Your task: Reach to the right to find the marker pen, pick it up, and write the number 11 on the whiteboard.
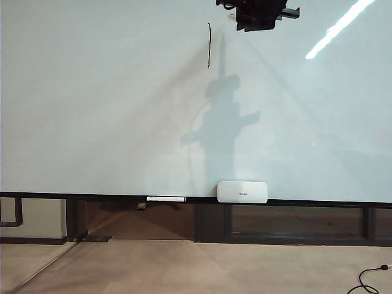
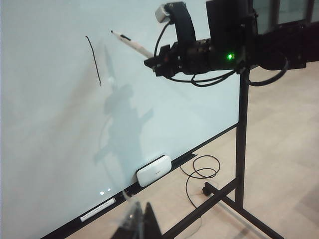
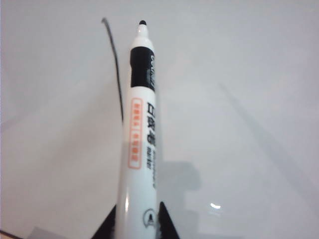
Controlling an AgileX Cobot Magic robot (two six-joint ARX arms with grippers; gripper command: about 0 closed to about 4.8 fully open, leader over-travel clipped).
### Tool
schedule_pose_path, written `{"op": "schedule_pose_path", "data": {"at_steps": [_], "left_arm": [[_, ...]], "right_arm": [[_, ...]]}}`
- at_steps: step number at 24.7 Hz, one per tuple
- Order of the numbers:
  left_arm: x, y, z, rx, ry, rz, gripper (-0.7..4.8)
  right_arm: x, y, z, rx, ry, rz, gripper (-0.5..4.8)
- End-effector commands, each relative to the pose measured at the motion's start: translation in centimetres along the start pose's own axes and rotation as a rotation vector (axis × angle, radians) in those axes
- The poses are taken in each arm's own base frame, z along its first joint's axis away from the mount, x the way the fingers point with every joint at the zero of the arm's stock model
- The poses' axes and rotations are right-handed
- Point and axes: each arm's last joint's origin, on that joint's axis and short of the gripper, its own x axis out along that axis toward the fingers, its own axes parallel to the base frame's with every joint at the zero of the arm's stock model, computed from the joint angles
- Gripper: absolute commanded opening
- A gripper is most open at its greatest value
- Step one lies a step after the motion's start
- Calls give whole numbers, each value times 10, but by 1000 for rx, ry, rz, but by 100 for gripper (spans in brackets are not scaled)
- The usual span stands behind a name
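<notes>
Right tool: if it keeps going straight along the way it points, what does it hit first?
Probably the whiteboard. The right tool holds the marker pen aimed at the board, tip just beside the one drawn stroke. The tip would touch bare board first; the remaining gap is unclear.

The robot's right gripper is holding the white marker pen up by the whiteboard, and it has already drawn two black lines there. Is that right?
Not quite. The big glossy pale whiteboard has only one thin black line, not two; the exterior view shows this. The rest holds: the right gripper is shut on the white marker pen with the black tip, held up by the board.
</notes>
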Motion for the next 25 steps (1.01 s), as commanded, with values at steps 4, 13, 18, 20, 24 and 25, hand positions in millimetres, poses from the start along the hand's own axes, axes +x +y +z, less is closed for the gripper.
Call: {"op": "schedule_pose_path", "data": {"at_steps": [4,13,18,20,24,25], "left_arm": [[-1,-1,3,-4,-20,-30,-5],[-1,-1,2,-5,-18,-30,-5],[-1,-1,1,-10,-8,-33,-5],[-1,-1,1,-11,-7,-33,-5],[-1,-1,1,-11,-5,-24,-5],[-1,-1,1,-11,-3,-16,-5]], "right_arm": [[-2,-12,9,1,-46,-21,-5],[-1,-13,12,7,-83,-1,-5],[1,-13,9,6,-70,-1,-5],[1,-13,8,6,-70,-1,-5],[2,-13,8,7,-75,-1,-5],[3,-13,6,7,-73,-1,-5]]}}
